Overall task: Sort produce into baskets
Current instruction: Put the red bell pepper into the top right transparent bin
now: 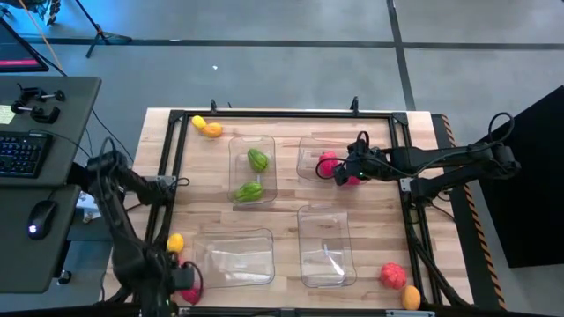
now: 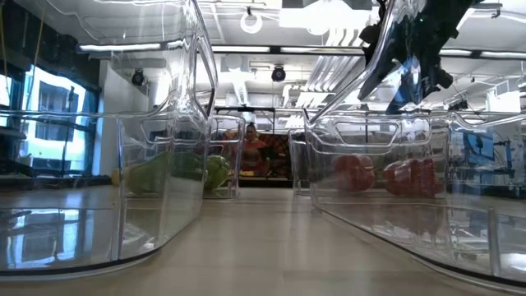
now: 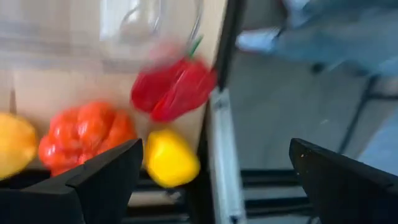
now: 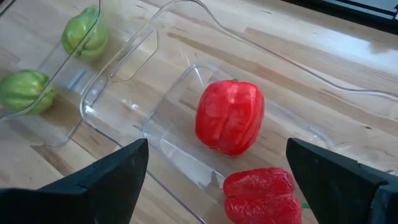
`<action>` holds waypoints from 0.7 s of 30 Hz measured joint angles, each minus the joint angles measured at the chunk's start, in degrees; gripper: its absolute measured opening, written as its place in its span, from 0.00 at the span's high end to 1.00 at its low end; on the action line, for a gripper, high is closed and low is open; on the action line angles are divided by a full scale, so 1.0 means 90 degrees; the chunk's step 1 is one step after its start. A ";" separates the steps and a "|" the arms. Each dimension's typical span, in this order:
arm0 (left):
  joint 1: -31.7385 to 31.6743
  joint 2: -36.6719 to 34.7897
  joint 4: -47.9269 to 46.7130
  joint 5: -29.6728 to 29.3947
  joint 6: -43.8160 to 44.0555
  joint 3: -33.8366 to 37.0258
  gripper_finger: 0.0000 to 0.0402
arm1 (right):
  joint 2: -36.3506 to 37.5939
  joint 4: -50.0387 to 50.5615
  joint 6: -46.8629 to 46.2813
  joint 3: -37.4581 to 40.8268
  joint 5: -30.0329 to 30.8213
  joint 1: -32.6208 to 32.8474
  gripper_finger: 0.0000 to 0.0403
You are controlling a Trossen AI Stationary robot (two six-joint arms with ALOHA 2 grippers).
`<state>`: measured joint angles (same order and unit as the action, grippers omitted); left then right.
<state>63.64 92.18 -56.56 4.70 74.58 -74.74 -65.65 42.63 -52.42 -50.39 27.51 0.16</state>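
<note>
Four clear bins stand on the wooden table. The far left bin [image 1: 253, 167] holds two green pieces [image 4: 28, 90]. The far right bin [image 1: 310, 160] holds two red peppers [image 4: 230, 115], resting on its floor. The near left bin [image 1: 233, 255] and the near right bin [image 1: 324, 246] show nothing inside. My right gripper [image 1: 345, 173] hangs open and empty above the far right bin, over the red peppers [image 4: 217, 149]. My left gripper [image 1: 181, 280] is open and empty at the table's near left corner, by a red pepper [image 3: 174, 87], an orange-red piece [image 3: 84, 134] and a yellow piece [image 3: 169, 158].
A yellow and an orange piece [image 1: 208, 129] lie at the far left corner. A red piece [image 1: 393, 276] and an orange one [image 1: 411, 297] lie at the near right corner. A black frame rail [image 1: 282, 113] runs around the table. A desk with a keyboard [image 1: 22, 154] stands to the left.
</note>
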 joint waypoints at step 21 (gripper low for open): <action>-0.0032 0.0411 0.0023 -0.0181 -0.0866 0.0443 0.03 | 0.0000 -0.0003 -0.0005 0.0000 0.0119 -0.0006 0.08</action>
<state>63.35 95.88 -56.36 3.07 66.78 -70.75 -65.65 42.61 -52.47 -50.39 28.58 0.11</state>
